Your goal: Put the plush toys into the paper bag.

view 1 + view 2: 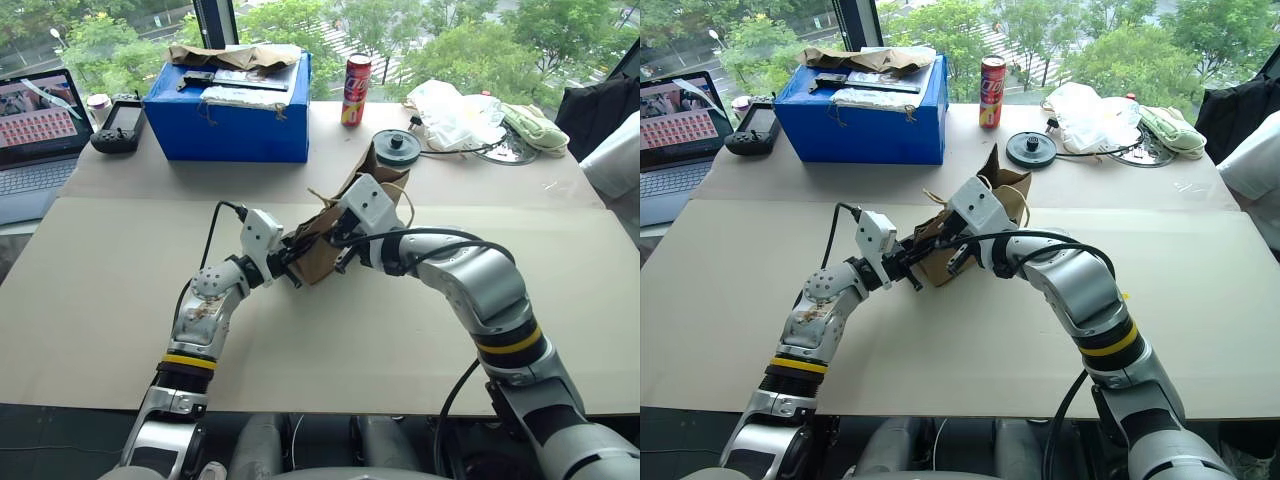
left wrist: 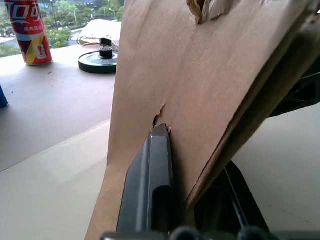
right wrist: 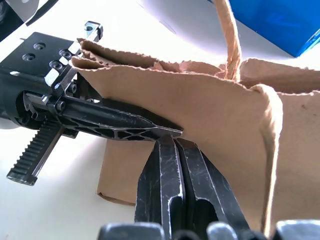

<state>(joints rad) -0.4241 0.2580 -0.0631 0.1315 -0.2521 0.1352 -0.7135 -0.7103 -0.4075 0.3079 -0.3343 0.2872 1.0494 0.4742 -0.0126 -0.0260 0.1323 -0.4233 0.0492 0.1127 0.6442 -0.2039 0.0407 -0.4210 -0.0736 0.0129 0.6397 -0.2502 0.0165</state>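
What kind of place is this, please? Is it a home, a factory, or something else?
Probably an office or lab used as a test space, several floors up. An open laptop and a handheld controller sit on the paper-covered table, and the window behind looks down on treetops.

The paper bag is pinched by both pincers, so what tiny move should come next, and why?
Probably drawing the two pincers slightly apart to spread the mouth. The paper bag is gripped by the left pincer, a finger either side of one wall, and the right pincer shut against its side. Its top looks pressed nearly flat, leaving little room for a toy.
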